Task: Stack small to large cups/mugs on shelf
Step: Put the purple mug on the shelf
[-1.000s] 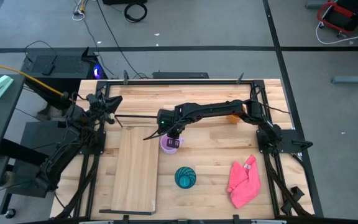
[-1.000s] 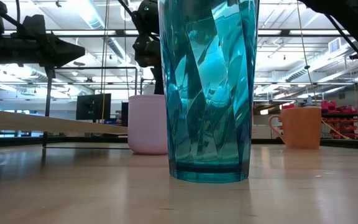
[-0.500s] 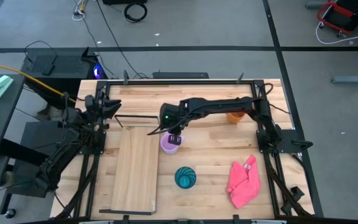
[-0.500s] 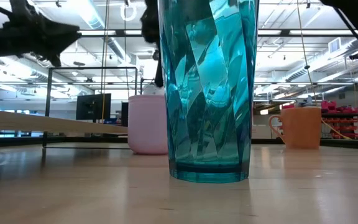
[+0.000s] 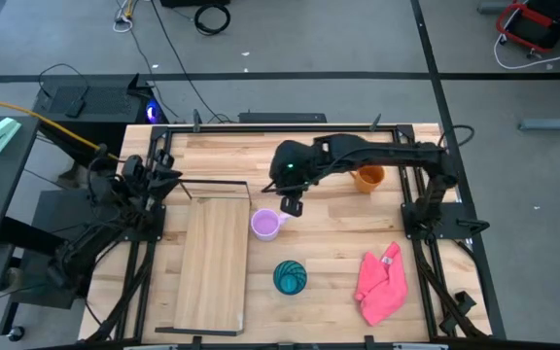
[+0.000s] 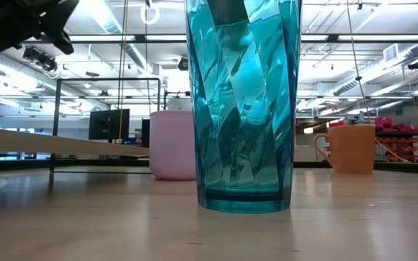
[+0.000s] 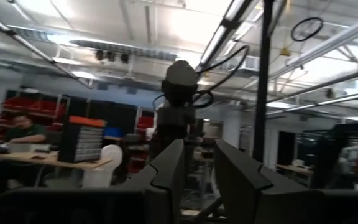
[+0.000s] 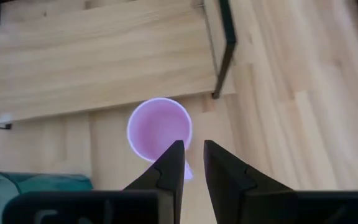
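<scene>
The lilac mug [image 5: 265, 225] [image 8: 159, 129] stands upright on the table, just off the right edge of the shelf [image 5: 212, 262] [image 8: 98, 56]. My right gripper [image 5: 290, 205] [image 8: 192, 147] hovers above it, slightly toward the far right, pointing down, open by a narrow gap with nothing between the fingers. The teal cup [image 5: 290, 277] [image 6: 242, 101] stands nearer the front. The orange mug [image 5: 368, 177] [image 6: 350, 148] stands at the far right. My left gripper [image 5: 166, 172] [image 7: 199, 152] is at the table's far left, tipped upward, open and empty.
A pink cloth [image 5: 382, 285] lies at the front right. The shelf's black wire frame [image 5: 217, 183] [image 8: 225, 50] stands at its far end, close to the lilac mug. Bare tabletop [image 5: 338, 233] lies between the mugs and the cloth.
My right gripper has risen from the lilac mug and drawn back toward the table's far right; the mug stays upright where it was. My left gripper has tipped upward and risen a little at the table's far left.
</scene>
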`<state>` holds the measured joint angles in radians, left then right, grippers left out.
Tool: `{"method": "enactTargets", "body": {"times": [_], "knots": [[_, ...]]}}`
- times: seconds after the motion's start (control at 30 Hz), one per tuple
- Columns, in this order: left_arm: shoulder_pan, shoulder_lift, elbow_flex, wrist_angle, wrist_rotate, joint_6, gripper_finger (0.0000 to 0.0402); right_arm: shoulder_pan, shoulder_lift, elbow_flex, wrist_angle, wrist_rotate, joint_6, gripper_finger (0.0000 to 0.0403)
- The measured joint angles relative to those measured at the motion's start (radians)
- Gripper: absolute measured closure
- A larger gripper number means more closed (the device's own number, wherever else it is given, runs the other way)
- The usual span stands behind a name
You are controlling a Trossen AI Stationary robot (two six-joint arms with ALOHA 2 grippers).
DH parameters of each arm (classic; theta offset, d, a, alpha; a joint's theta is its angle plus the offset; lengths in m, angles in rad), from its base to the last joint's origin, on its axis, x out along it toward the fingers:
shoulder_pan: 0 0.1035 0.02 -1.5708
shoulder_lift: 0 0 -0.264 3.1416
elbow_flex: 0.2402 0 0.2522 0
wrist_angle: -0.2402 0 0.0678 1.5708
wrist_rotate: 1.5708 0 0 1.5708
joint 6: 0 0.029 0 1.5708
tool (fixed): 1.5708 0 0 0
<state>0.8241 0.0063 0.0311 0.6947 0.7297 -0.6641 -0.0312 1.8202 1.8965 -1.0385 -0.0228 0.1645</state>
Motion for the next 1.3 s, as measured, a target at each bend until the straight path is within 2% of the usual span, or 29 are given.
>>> {"method": "enactTargets", "body": {"times": [0.23,0.33,0.53,0.63,0.8,1.03,1.2,1.3], "knots": [[-0.130,0.000,0.053,0.001,-0.015,0.009,0.0317,0.060,-0.058,0.000,-0.072,0.167,0.038,0.0334],[-0.192,0.000,0.065,0.001,-0.063,0.051,0.0316,0.087,-0.059,0.000,-0.094,0.215,0.054,0.0334],[-0.288,0.015,0.123,-0.005,-0.197,0.163,0.0320,0.135,-0.059,-0.016,-0.097,0.245,0.055,0.0334],[-0.317,0.063,0.183,-0.013,-0.213,0.210,0.0324,0.153,-0.059,-0.027,-0.100,0.258,0.080,0.0334],[-0.359,0.222,0.316,-0.063,-0.213,0.268,0.0325,0.177,-0.059,-0.056,-0.104,0.259,0.103,0.0334],[-0.464,0.529,0.518,-0.181,-0.212,0.373,0.0324,0.211,-0.059,-0.068,-0.111,0.300,0.106,0.0334],[-0.552,0.712,0.650,-0.450,-0.239,0.467,0.0324,0.250,-0.059,-0.068,-0.180,0.376,0.144,0.0334],[-0.614,0.791,0.708,-0.610,-0.343,0.513,0.0324,0.282,-0.058,-0.068,-0.247,0.440,0.201,0.0334]]}}
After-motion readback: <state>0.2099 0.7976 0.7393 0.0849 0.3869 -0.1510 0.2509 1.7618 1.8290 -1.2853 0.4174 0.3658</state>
